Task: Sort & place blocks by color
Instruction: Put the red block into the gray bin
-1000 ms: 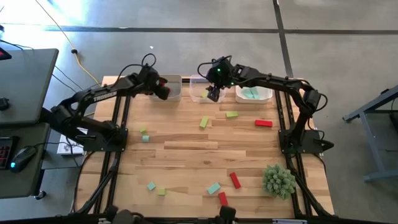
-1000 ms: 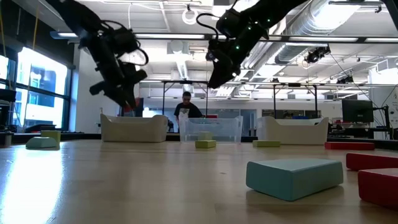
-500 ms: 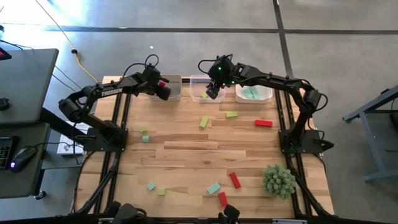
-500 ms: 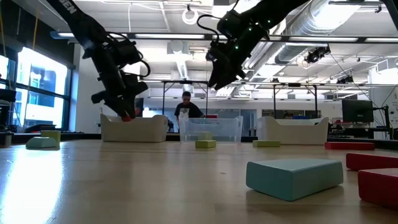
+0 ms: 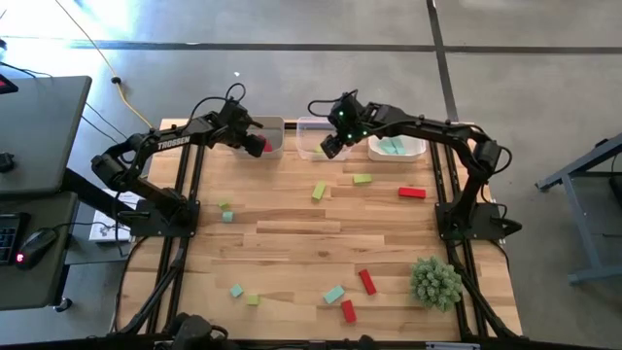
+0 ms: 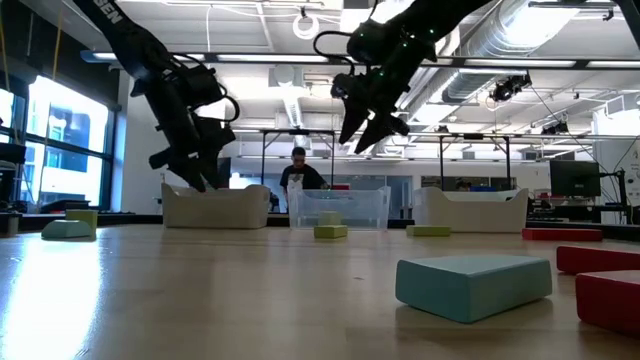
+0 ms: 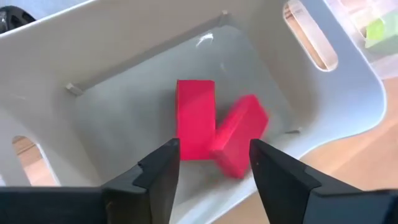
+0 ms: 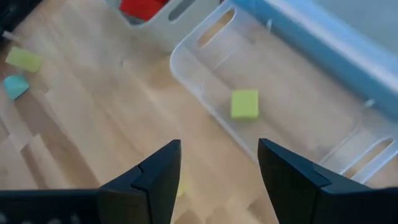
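Wooden tabletop (image 5: 292, 233): left gripper (image 7: 214, 165) released, red blocks (image 7: 196, 118) binned beneath; right gripper (image 8: 217, 165) released. Blocks judged light, rigid; grasp across flat sides.

The room is bright. In the low view, white ceiling lights (image 6: 305, 25) shine hard and big windows (image 6: 60, 125) glow at the side, so the arms look like dark shapes. The close teal block (image 6: 472, 285) looks soft and fuzzy. From above, sun makes a white patch on the floor (image 5: 58, 44). In the left wrist view, one red block (image 7: 239, 143) is smeared, and the white bin (image 7: 261, 56) has a small shiny spot
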